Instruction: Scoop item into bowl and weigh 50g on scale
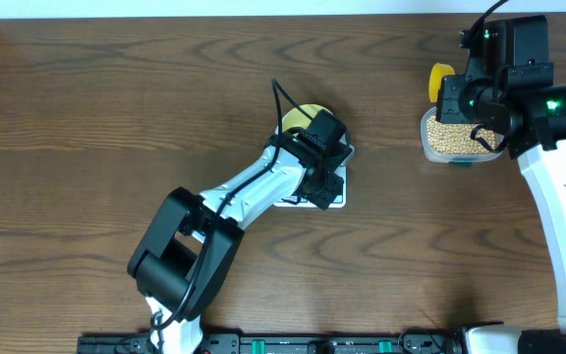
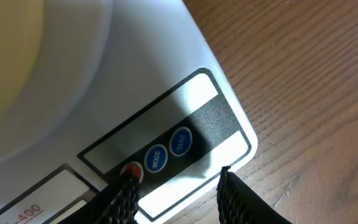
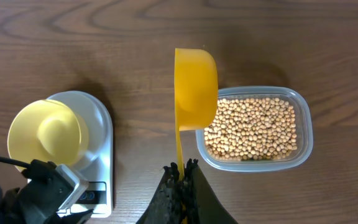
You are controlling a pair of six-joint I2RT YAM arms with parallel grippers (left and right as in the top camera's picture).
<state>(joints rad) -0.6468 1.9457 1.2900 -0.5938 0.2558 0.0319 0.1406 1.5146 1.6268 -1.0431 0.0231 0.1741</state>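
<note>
Status: bowl [image 3: 42, 134] seated on the platform of the scale [image 3: 101, 134], mid-table; its interior shows bare pale yellow with 0 beans visible, so transfer is judged not yet begun; all beans [image 3: 253, 127] lie in the clear tub [image 3: 306, 134], well apart from the scale on the right arm's side. Left gripper [image 2: 178, 190] over the scale's front panel, fingers apart and holding nothing; 1 fingertip [image 2: 126, 193] overlaps the red button [image 2: 133, 169], contact cannot be confirmed; the 2 blue buttons, MODE [image 2: 155, 158] and TARE [image 2: 180, 141], are untouched; LCD [image 2: 215, 117] flat grey, no digits readable, so power-on or zeroing is judged the step in hand. Right gripper [image 3: 181, 171] clamped on the handle of the scoop [image 3: 195, 84]; cup poised at the tub's left rim, turned on edge, its contents hidden. Remaining: zero, scoop, pour, trim to 50 g. Materials: beans small, round, matte tan; tub thin transparent plastic, rounded rectangle; scoop glossy hard yellow plastic; scale smooth white with domed top; table [image 1: 116, 118] dark wood grain.
</note>
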